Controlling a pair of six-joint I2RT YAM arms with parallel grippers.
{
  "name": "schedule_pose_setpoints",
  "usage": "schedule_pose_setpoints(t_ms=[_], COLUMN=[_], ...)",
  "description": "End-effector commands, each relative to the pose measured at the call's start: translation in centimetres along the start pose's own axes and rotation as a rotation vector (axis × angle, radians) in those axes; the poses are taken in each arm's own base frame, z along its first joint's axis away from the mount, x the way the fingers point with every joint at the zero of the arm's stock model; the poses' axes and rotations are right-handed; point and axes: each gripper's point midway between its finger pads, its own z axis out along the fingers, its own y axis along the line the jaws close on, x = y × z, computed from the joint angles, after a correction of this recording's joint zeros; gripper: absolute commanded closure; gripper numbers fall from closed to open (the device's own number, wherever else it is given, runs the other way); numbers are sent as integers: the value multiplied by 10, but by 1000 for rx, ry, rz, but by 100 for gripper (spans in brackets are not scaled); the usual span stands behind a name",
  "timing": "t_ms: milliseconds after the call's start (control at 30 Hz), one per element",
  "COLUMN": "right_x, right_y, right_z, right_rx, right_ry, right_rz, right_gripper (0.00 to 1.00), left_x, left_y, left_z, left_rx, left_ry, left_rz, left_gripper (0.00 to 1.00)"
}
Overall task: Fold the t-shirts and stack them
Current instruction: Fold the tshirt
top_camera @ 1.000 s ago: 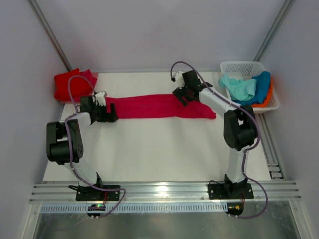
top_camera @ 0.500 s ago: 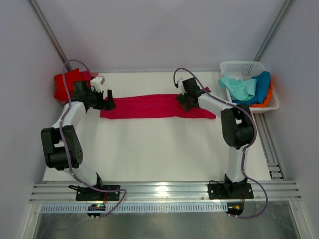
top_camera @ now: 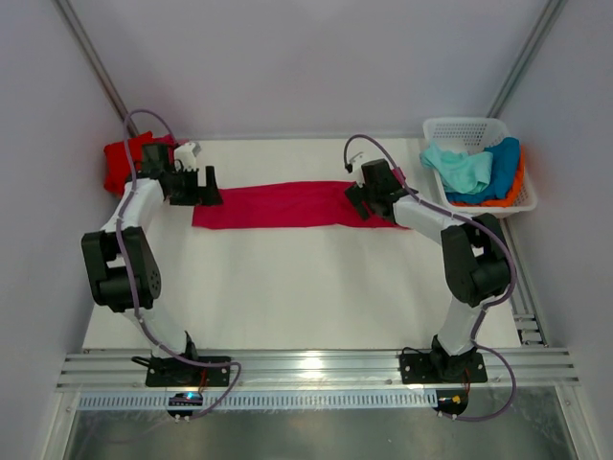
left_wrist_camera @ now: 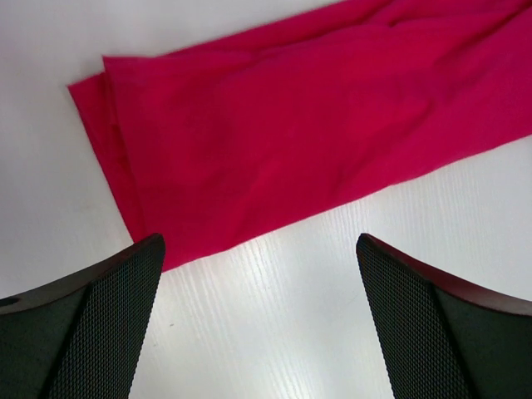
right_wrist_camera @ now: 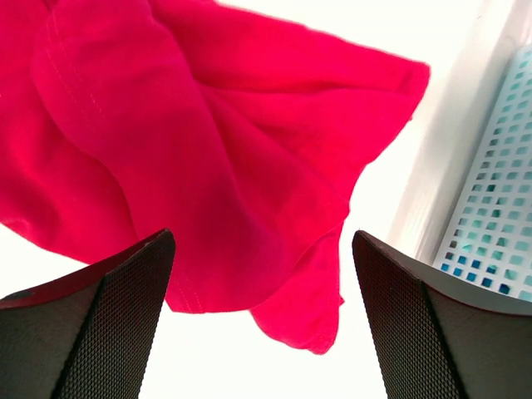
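Plainly, the crimson t-shirt (top_camera: 278,204) lies as a long folded band across the upper middle of the top view, its long axis running left to right on the tabletop (top_camera: 287,287). Each arm is near one end. The left fingers (left_wrist_camera: 91,332), spread wide and holding nothing, hover with the band's squared left end just ahead of them, in the upper half of the left wrist view. The right fingers (right_wrist_camera: 91,324), likewise spread and empty, hang over the rumpled right end, near the white basket (right_wrist_camera: 499,166). A further fold would probably carry one end toward the other along that axis.
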Motion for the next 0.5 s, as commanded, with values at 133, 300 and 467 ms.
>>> schedule_pose_setpoints(t_ms=[133, 300, 467], right_x=[-28, -39, -41], right_y=[-19, -22, -26], right_z=[-16, -23, -26], right_rx=[47, 42, 53], right_ry=[-112, -141, -144], right_rz=[22, 36, 39], right_gripper=[9, 9, 9], left_x=[-9, -94, -153], left_y=[-18, -18, -29], left_z=[-17, -80, -159], left_rx=[92, -77, -310], left_ry=[121, -49, -333], left_rz=[-31, 67, 234], left_gripper=[1, 1, 1])
